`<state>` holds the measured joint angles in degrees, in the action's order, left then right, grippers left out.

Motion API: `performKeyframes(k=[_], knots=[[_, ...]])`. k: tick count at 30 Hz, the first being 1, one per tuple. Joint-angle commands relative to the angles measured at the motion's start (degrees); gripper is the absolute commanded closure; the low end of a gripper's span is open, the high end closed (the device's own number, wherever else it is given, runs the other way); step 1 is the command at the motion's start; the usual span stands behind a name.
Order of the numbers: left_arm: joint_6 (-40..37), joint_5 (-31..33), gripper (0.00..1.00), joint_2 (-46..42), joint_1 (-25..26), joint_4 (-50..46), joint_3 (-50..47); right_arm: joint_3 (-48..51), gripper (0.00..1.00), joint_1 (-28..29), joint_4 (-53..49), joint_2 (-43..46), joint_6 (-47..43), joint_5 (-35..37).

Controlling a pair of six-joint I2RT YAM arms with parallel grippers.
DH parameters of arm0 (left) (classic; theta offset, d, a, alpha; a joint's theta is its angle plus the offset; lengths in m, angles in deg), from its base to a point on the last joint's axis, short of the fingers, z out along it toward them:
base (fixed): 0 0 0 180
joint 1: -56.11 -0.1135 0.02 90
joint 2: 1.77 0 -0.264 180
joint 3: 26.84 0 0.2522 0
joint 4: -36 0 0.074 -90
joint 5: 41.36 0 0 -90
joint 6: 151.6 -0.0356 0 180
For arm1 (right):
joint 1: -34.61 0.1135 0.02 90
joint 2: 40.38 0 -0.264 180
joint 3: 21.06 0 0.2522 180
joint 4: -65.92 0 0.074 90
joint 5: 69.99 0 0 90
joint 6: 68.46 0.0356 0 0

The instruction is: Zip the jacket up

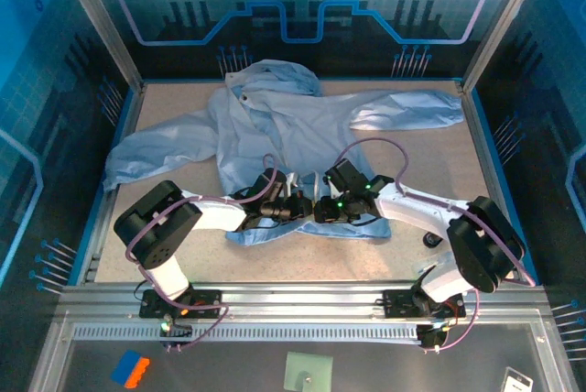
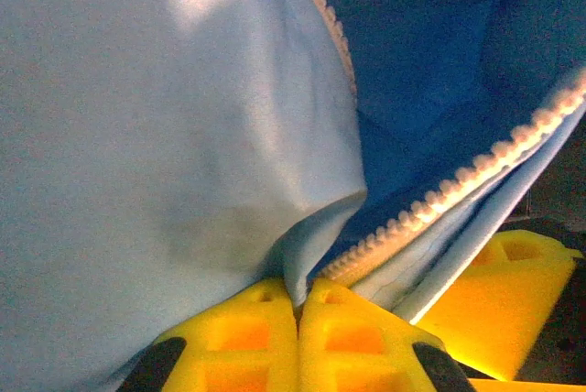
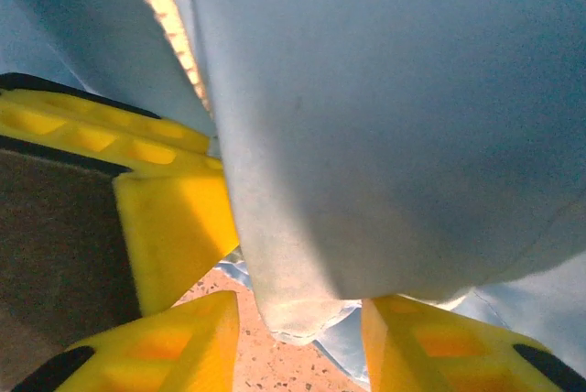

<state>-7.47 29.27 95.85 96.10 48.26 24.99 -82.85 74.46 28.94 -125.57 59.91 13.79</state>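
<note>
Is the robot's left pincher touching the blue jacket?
Touching. In the left wrist view, the left gripper is shut on a fold of the jacket, with fabric squeezed between its yellow fingers.

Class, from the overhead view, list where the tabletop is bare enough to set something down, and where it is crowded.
Bare table: at right, between a sleeve of the jacket and the right arm; the near strip between hem and rail. Crowded: centre, where left gripper and right gripper meet at the hem.

The left arm point(image 1: 215, 213) and right arm point(image 1: 412, 201) stretch low and inward, wrists nearly meeting. The left gripper point(image 2: 298, 299) pinches the jacket point(image 2: 137, 136) tight. The right gripper point(image 3: 302, 319) has its fingers apart.
</note>
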Motion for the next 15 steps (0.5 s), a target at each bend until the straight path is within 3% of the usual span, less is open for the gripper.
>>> performKeyframes(k=[1, 11, 12, 15], knots=[[1.1, -1.7, 1.0, 0.6, -0.6, 2.0, -0.7, -0.9, 0.59, 0.7, 1.2, -1.3, -0.3, 0.2], [2.0, -2.8, 1.0, 1.5, -1.5, 4.0, -1.3, 0.5, 0.59, 0.7, 8.2, -4.8, 0.2, -2.0], [2.3, -3.0, 1.0, 1.8, -1.7, 4.7, -1.5, 1.0, 0.63, 0.7, 9.0, -5.1, 0.4, -2.1], [3.5, -4.0, 1.0, 2.3, -2.6, 7.6, -2.5, 3.5, 0.85, 0.0, 11.7, -3.9, 0.9, -1.9]])
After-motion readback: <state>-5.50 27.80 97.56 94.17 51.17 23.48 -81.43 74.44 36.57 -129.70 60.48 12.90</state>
